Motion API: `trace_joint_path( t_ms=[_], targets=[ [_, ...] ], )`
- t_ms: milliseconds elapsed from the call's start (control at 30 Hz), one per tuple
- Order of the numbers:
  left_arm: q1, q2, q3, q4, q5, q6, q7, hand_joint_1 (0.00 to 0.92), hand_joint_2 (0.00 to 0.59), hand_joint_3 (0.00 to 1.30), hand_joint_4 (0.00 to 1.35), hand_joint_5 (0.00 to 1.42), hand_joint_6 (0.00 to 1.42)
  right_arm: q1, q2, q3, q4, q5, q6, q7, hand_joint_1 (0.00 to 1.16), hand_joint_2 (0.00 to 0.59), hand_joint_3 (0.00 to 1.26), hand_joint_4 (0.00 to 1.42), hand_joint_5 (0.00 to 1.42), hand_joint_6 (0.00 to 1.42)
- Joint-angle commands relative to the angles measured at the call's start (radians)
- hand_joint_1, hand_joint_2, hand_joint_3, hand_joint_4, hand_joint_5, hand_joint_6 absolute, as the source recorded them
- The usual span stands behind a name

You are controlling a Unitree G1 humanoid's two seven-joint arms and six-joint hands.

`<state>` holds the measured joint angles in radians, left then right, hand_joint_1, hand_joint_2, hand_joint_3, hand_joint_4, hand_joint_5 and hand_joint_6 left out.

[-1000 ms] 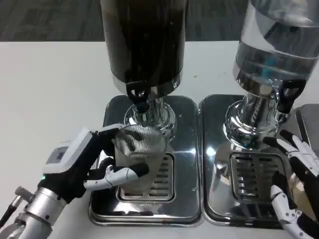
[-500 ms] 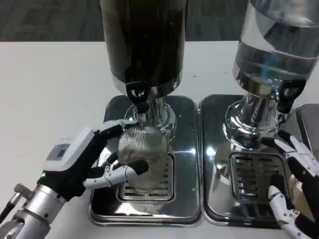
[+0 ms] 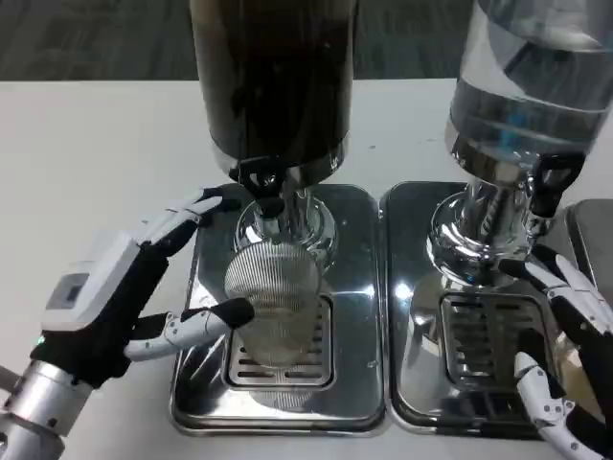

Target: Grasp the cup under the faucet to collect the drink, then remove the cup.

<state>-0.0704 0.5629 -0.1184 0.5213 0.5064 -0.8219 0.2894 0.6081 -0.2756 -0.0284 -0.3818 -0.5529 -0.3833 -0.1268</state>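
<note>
The cup point(image 3: 272, 305), a clear ribbed vessel, stands upright on the drain grate point(image 3: 283, 356) of the left drip tray point(image 3: 354, 287), directly beneath the black faucet point(image 3: 261, 182) of the dark-drink dispenser point(image 3: 273, 86); its long axis is vertical. It lies just to the right of the left hand point(image 3: 124, 287), between that hand's spread fingers: one finger reaches toward the cup's lower wall and another extends above and behind its rim, but the hand is released and holds nothing. The left hand is much the nearer; closing inward to the right would seat the grasp. The right hand point(image 3: 560, 355) rests released, fingers apart, over the neighbouring tray point(image 3: 412, 316) below the clear dispenser point(image 3: 527, 86), well apart from the cup. Both trays sit on a white table point(image 3: 86, 153); dark carpet point(image 3: 96, 38) lies beyond.
</note>
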Motion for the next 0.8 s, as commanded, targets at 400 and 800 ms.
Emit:
trace_joint_path(
  t_ms=[400,800],
  targets=[
    [0.036,0.099,0.144,-0.175,-0.755,0.007,-0.595,0.000,0.015,0.29,0.24,0.29,0.24,-0.014,0.006,0.015,0.006,0.007,-0.004,0.005,0.39,0.586,0.20,0.06,0.07,0.20],
    [-0.113,0.107,0.281,-0.271,-1.223,0.627,-1.169,0.000,0.025,0.25,0.16,0.22,0.17,-0.048,0.008,0.039,0.038,0.005,-0.008,-0.003,0.40,0.586,0.20,0.06,0.07,0.20]
  ],
)
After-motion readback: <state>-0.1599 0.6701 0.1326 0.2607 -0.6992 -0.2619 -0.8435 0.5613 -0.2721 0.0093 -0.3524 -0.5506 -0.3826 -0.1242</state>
